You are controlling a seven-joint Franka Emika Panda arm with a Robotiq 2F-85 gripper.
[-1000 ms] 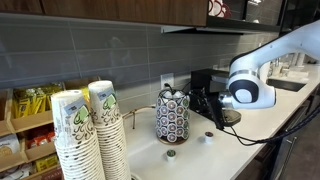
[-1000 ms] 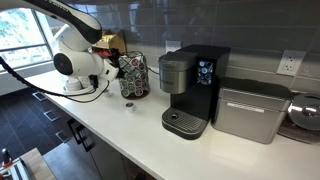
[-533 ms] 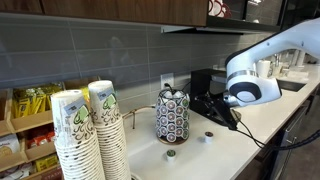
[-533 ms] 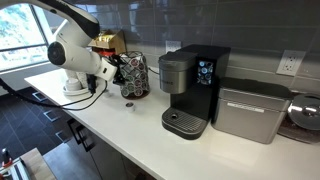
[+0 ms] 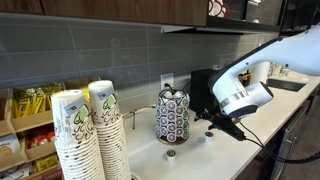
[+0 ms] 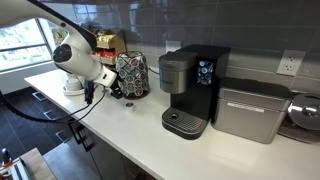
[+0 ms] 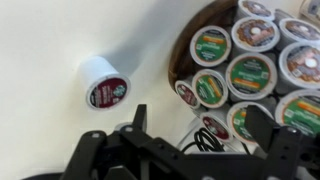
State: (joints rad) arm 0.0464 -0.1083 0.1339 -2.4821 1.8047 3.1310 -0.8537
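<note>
My gripper [image 7: 200, 125] is open and holds nothing, its black fingers [image 7: 138, 116] hanging over the white counter beside a round pod rack [image 7: 250, 60] full of coffee pods with green, orange and red lids. A red-lidded pod [image 7: 213, 128] at the rack's foot is seen beyond the open fingers. A loose white pod with a red lid [image 7: 104, 85] sits on the counter off to the side. In both exterior views the gripper [image 5: 213, 125] [image 6: 113, 91] hovers well above the counter next to the patterned rack [image 5: 172, 115] [image 6: 131, 73].
Two tall stacks of paper cups [image 5: 88, 135] stand near the camera, with a snack shelf [image 5: 30, 125] behind them. A black coffee machine [image 6: 190, 88] and a steel box appliance [image 6: 250, 110] stand along the tiled wall. A loose pod [image 5: 170, 153] lies before the rack.
The arm has swung down and in toward the pod rack, bringing the gripper lower over the counter. The jaws have stayed open.
</note>
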